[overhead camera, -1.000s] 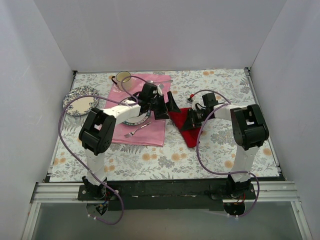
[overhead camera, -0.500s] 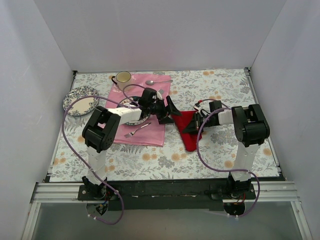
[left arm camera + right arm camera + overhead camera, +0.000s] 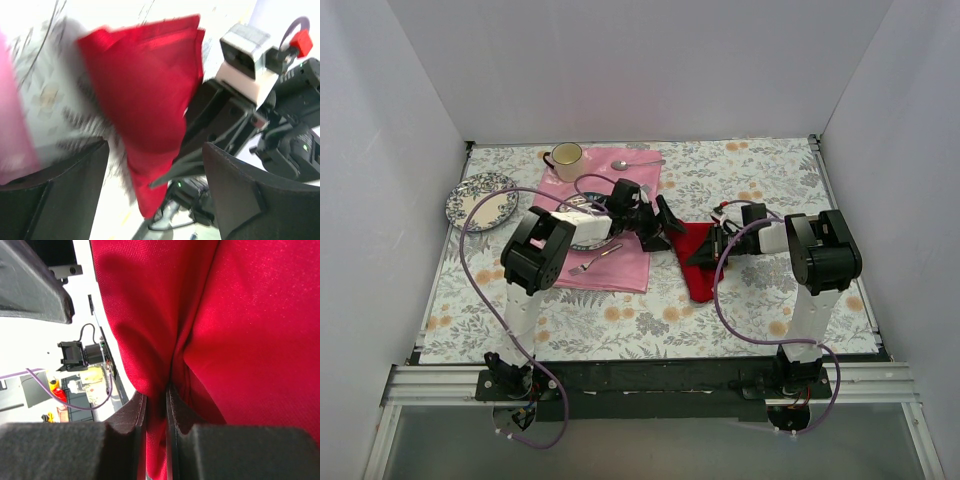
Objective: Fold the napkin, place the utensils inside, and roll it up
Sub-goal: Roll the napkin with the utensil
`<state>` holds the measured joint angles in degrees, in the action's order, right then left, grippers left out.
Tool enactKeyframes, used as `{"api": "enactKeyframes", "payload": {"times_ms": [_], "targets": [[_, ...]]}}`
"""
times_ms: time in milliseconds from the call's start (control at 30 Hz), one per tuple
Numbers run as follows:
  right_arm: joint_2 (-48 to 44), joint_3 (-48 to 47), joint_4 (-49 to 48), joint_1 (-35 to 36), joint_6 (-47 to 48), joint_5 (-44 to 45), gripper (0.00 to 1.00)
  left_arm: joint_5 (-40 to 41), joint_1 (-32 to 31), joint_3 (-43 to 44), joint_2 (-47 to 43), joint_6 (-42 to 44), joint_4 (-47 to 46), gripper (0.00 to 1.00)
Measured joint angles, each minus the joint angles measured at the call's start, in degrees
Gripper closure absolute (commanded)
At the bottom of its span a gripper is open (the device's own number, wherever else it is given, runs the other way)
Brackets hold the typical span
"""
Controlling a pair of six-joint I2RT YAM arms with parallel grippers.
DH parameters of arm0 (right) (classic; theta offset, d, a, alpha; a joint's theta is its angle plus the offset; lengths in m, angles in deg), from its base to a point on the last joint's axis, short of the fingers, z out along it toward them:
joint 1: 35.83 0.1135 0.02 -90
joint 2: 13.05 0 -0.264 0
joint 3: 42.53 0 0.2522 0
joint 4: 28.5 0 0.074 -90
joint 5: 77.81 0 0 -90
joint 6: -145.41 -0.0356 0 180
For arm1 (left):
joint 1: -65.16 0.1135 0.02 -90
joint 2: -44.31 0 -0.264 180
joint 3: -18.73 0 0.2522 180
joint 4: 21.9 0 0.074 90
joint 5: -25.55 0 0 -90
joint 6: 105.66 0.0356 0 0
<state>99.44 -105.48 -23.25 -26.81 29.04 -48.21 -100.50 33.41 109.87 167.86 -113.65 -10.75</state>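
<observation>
Napkin [image 3: 697, 270]: red, folded, on counter [image 3: 760, 300]. One edge is pinched in my right end effector [image 3: 705, 251], clenched on cloth fold, fingers [image 3: 60, 450] tight either side. My left end effector [image 3: 663, 228] is released, jaws wide, napkin just ahead of it. Pink cloth [image 3: 620, 272] behind left end effector, fork [image 3: 592, 263] lying on it.

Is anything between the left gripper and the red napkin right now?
Nothing visible does. The open left gripper sits just beside the left edge of the napkin, with no object between them. The right gripper pinches the cloth from the opposite side.
</observation>
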Motion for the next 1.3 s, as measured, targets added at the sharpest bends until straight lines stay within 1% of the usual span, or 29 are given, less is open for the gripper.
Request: {"api": "enactKeyframes", "payload": {"times_ms": [167, 267, 300, 367, 400, 433, 467, 500, 533, 567, 600, 667, 700, 733, 767, 867, 1033, 1067, 1167, 1300], "targets": [[0.42, -2.1, 3.1, 0.0, 2.14, 0.28, 0.99, 2.91, -0.66, 3.39, 1.9, 2.01, 0.02, 0.32], [0.55, -2.8, 4.59, 0.0, 3.3, 0.28, 0.96, 5.62, -1.09, 3.67, 1.95, 3.61, 0.04, 0.44], [0.55, -2.95, 5.18, -0.02, 3.85, 0.31, 0.94, 6.56, -1.2, 3.8, 1.97, 4.11, 0.13, 0.5], [0.63, -3.48, 6.54, -0.02, 4.92, 0.42, 0.93, 8.63, -1.42, 4.13, 2.16, 5.29, 0.83, 0.53], [0.63, -3.69, 7.23, -0.02, 5.6, 0.52, 0.91, 9.7, -1.49, 4.22, 2.27, 6.01, 1.01, 0.54], [0.63, -3.98, 7.98, -0.02, 6.16, 0.68, 0.9, 10.25, -1.55, 4.31, 2.32, 6.47, 1.14, 0.6], [0.63, -4.31, 8.79, -0.02, 6.95, 0.87, 0.88, 10.8, -1.64, 4.63, 2.38, 7.04, 1.53, 0.62], [0.63, -4.63, 9.62, -0.02, 7.63, 1.14, 0.84, 11.65, -1.77, 5.29, 2.6, 8.07, 2.32, 0.64], [0.63, -5.05, 10.54, -0.02, 8.44, 1.46, 0.82, 12.13, -1.84, 5.77, 2.86, 8.55, 2.67, 0.69], [0.63, -5.53, 11.56, -0.02, 9.2, 1.92, 0.8, 12.35, -1.88, 6.08, 3.17, 8.98, 2.82, 0.71], [0.59, -6.08, 12.57, -0.02, 10.16, 2.45, 0.75, 12.59, -1.88, 6.38, 3.43, 9.55, 2.97, 0.72], [0.31, -7.28, 15.1, 0.0, 11.8, 4.02, 0.71, 12.81, -1.9, 6.78, 3.76, 10.23, 3.1, 0.74], [-0.09, -7.72, 16.37, 0.0, 12.72, 5.11, 0.66, 13.0, -1.92, 6.82, 3.76, 10.6, 3.3, 0.75], [-0.72, -7.96, 17.49, 0.0, 13.44, 6.25, 0.64, 13.07, -1.92, 6.99, 3.8, 10.93, 3.58, 0.79], [-1.7, -8.13, 18.75, 0.0, 14.21, 7.78, 0.62, 13.11, -1.92, 7.23, 3.93, 11.3, 3.91, 0.81], [-5.68, -8.28, 22.58, 0.09, 16.37, 12.96, 0.54, 13.09, -1.86, 8.76, 4.98, 12.09, 4.55, 0.81], [-10.67, -9.66, 27.23, 1.51, 18.67, 21.9, 0.46, 13.09, -1.84, 10.08, 5.51, 12.74, 5.66, 0.82], [-11.74, -10.1, 28.11, 2.38, 19.17, 24.59, 0.43, 13.05, -1.84, 10.56, 5.62, 12.85, 6.21, 0.82], [-15.39, -11.17, 29.88, 6.38, 20.94, 33.42, 0.38, 12.9, -1.81, 11.74, 6.16, 13.2, 7.56, 0.82], [-20.11, -11.37, 30.32, 13.7, 23.23, 44.87, 0.34, 12.74, -1.79, 12.59, 6.43, 13.27, 8.7, 0.83]]}}
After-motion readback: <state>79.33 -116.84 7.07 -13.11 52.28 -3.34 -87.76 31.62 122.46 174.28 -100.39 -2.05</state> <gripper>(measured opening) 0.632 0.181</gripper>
